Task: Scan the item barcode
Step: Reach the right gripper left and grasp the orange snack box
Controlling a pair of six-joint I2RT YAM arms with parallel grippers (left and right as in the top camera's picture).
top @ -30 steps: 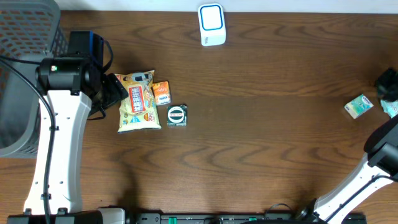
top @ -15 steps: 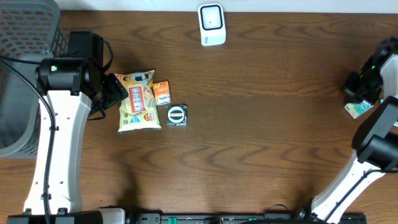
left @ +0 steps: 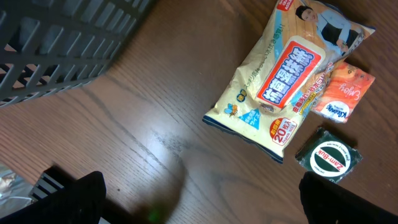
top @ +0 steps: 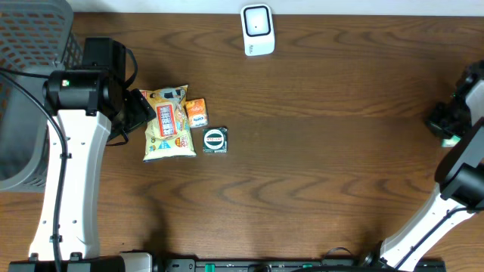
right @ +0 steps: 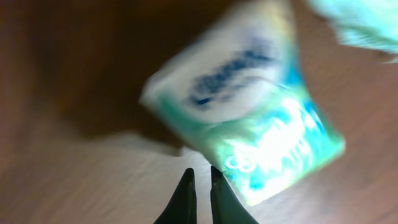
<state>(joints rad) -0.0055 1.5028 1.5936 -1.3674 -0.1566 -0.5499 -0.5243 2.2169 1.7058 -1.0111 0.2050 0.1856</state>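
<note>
A white and green tissue pack (right: 249,118), blurred, fills the right wrist view. My right gripper (right: 200,177) is shut, with nothing between its tips, right by the pack's lower left edge. Overhead, the right gripper (top: 445,119) hangs over that pack at the far right and hides most of it. The white scanner (top: 257,30) with a blue face stands at the back centre. My left gripper (left: 205,205) is wide open and empty, just left of a yellow snack bag (left: 286,74).
An orange packet (top: 197,112) and a square green-and-white tin (top: 215,140) lie beside the snack bag (top: 168,122). A grey mesh basket (top: 30,45) occupies the back left corner. Brown wood table (top: 318,174) stretches between the two arms.
The right gripper came in from the right edge, dropped over the green pack and now covers it. Its jaws closed. The left arm has not moved.
</note>
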